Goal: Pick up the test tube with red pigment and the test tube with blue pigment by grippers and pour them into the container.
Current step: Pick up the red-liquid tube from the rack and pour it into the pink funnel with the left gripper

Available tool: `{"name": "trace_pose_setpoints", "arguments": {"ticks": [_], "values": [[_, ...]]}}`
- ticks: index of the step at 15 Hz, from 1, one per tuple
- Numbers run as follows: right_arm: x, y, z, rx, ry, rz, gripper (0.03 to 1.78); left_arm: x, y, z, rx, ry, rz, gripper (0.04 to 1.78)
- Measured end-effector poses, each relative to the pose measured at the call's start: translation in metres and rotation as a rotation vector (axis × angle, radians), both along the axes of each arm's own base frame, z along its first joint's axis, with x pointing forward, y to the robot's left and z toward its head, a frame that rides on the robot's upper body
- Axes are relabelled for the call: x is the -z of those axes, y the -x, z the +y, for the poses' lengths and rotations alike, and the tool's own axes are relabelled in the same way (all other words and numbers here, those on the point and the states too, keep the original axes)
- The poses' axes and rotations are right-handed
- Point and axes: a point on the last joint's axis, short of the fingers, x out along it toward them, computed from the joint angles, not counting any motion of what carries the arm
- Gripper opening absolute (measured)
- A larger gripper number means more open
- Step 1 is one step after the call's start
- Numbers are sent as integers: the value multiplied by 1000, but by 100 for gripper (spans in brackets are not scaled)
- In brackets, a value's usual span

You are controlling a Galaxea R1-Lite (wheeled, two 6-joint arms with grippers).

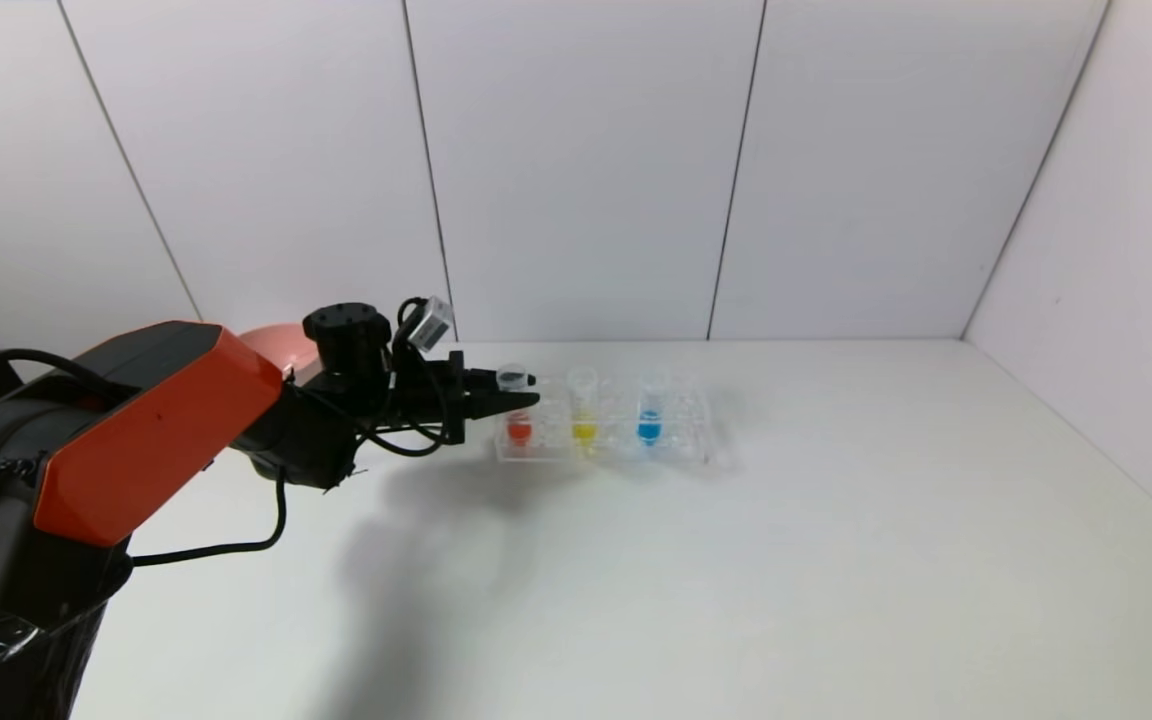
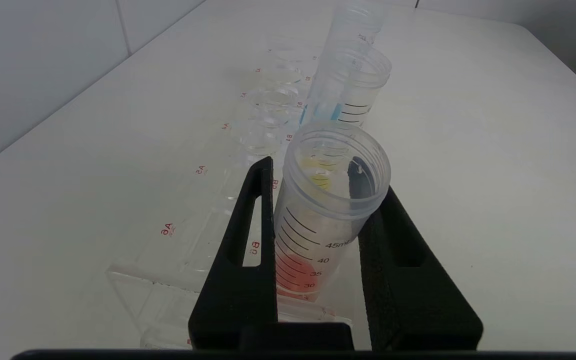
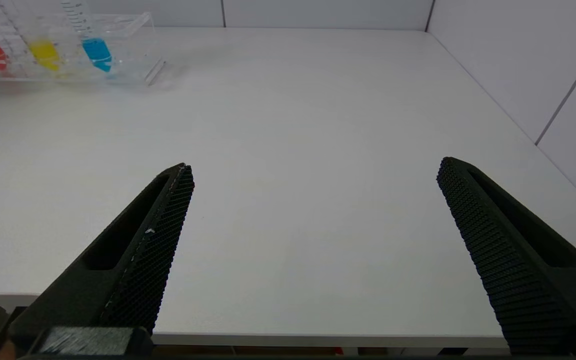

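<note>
Red-pigment test tube point(image 2: 325, 210) stands upright at the near end of a clear plastic rack point(image 1: 604, 428), long axis vertical, and the left gripper point(image 2: 318, 200) is clamped around its upper part just below the rim, fingers either side. Its printed scale reads 45 ml, 40, 35, 30; red rack labels include A5 and A6. Farther along the rack stands the blue-pigment test tube point(image 1: 649, 410), while the right gripper point(image 3: 313, 200) hangs spread wide, well apart from the rack.

White worktop point(image 1: 836, 560), matte, w/ soft shadows. Back wall point(image 1: 586, 170) of pale panels split by thin dark vertical seams; similar side wall point(image 1: 1126, 250) on right. Even, diffuse light.
</note>
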Motion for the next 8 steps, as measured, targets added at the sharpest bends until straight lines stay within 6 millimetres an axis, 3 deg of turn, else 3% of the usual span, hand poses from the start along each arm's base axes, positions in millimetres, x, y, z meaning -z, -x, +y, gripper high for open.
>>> {"name": "trace_pose_setpoints", "arguments": {"ticks": [8], "values": [[0, 0, 0, 0, 0, 0, 177, -24, 5, 1, 1, 14, -27, 48]]}}
